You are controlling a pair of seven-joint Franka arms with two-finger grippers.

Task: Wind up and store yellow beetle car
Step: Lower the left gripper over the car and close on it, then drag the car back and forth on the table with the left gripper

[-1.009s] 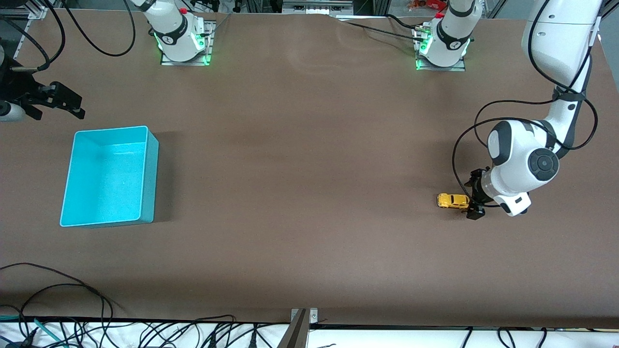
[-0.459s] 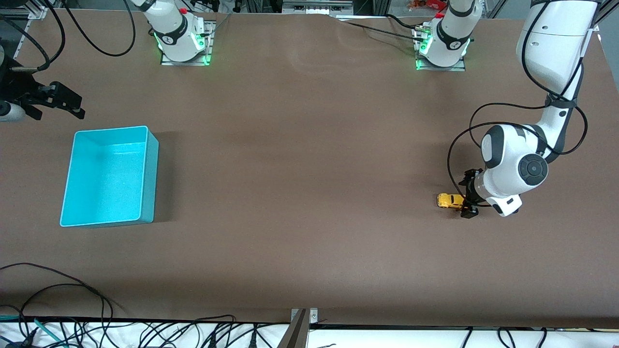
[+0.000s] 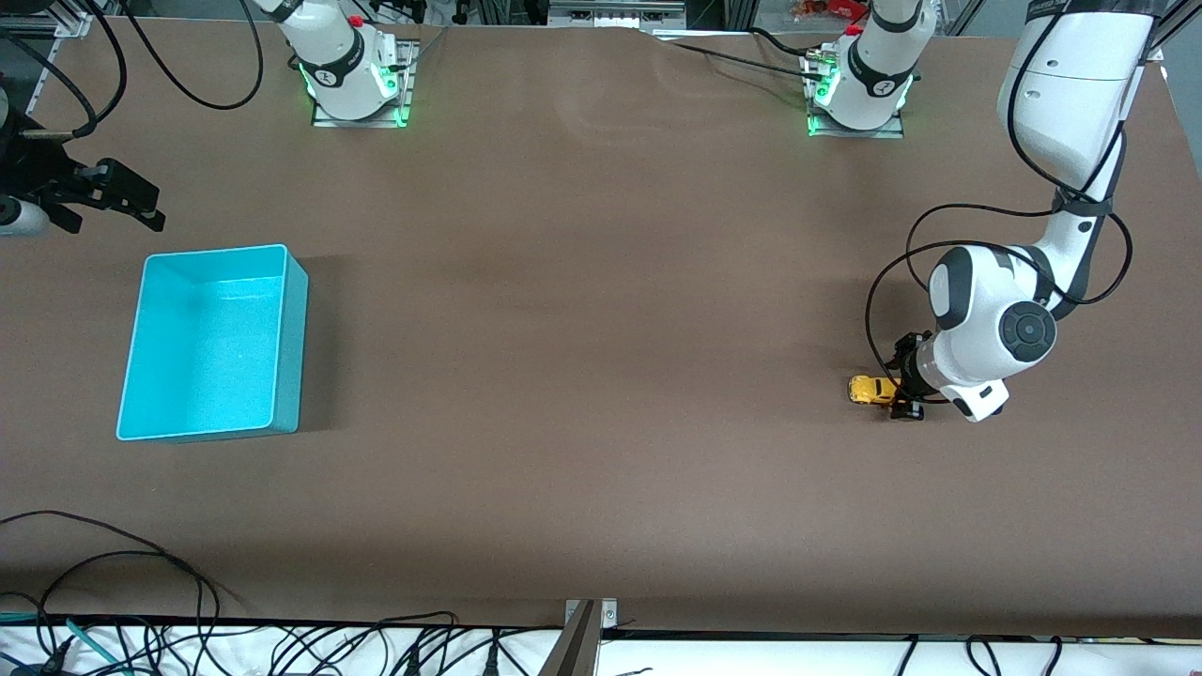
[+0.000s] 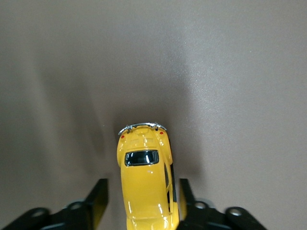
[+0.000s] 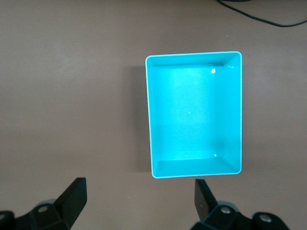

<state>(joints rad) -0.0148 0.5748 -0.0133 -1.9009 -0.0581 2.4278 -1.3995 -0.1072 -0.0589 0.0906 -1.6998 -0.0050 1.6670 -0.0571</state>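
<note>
Slippage is the main risk. The left claw [image 4: 142, 194] sits low on the table [image 3: 582, 376], half open, straddling one end of the yellow car [image 4: 143, 165] without clamping it. One finger [image 4: 185, 194] is almost against the car's side, while the other [image 4: 98, 199] has a clear gap. If that finger touches first, the car could roll or twist out between the jaws.

The left wrist view shows this uneven gap, which the front view hides under the arm. Only the front view shows the turquoise bin [image 3: 289, 347] well apart from this claw. The right claw [image 5: 139, 189] waits wide open and empty, high above the table.
</note>
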